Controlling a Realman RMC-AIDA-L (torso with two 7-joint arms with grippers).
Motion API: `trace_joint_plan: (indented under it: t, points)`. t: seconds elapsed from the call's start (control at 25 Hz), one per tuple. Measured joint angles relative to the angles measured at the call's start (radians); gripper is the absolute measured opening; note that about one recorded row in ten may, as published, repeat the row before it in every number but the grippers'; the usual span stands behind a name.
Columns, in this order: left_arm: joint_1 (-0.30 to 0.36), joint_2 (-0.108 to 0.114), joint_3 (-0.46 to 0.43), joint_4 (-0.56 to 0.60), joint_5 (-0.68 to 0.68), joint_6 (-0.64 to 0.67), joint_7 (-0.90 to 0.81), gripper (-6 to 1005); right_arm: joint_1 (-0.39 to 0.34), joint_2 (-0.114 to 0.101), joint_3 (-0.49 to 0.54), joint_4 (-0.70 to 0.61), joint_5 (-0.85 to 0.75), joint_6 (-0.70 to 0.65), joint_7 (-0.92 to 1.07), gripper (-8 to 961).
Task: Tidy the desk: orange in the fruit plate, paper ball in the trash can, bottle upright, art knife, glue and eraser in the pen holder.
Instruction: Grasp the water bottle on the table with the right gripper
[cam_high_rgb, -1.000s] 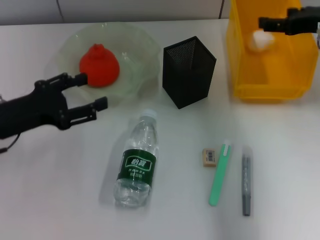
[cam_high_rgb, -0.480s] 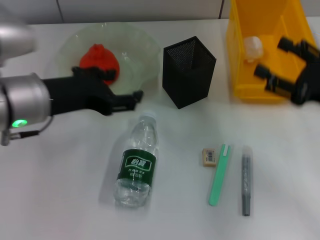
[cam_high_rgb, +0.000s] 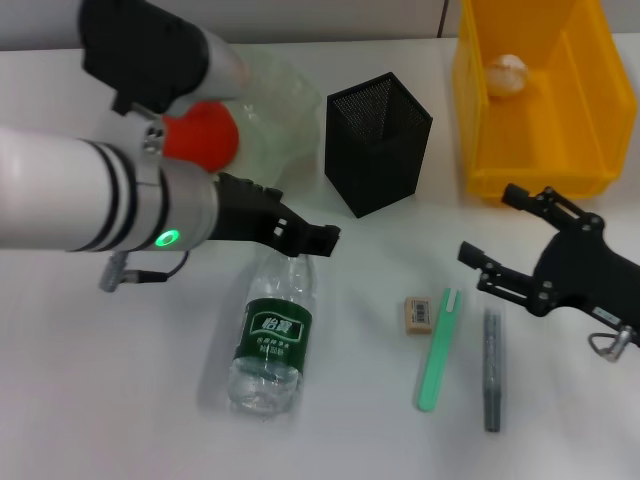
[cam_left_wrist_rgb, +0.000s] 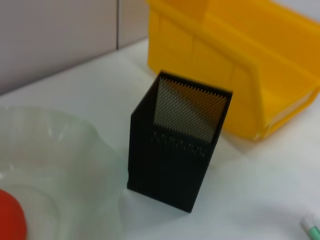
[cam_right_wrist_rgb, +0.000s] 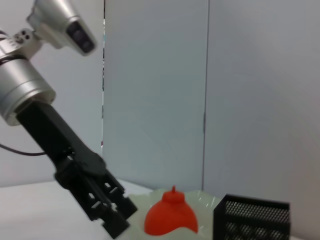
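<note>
My left hand (cam_high_rgb: 318, 238) hangs over the bottle (cam_high_rgb: 273, 333) cap for righting, spread unclear; right hand (cam_high_rgb: 500, 243) wide above and to the right of the eraser (cam_high_rgb: 419, 313).

Office or lab setting, white desk (cam_high_rgb: 120, 400), plain grey partition wall (cam_right_wrist_rgb: 250, 90), stationery, black mesh pen holder (cam_high_rgb: 377, 143)

White desk top (cam_high_rgb: 110, 400), plain, glossy enough that I see soft shadows on it. It runs back to a pale grey wall (cam_right_wrist_rgb: 150, 75). The wall is panelled; I count two dark vertical seams (cam_right_wrist_rgb: 207, 100).
</note>
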Motion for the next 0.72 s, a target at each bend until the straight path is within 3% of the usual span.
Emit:
trace_joint_plan:
  t: [0.24,0.72]
  points:
    - [-0.068,0.0,-0.018,-0.14,-0.026,-0.045,-0.002,736,0.026,-0.001,-0.004,0.042,-0.015,0.029,-0.031,839]
    - [-0.131,0.0,-0.064,-0.292,-0.065,-0.083,-0.003,726,0.034,0.001,-0.006,0.07,-0.015,0.046,-0.039,839]
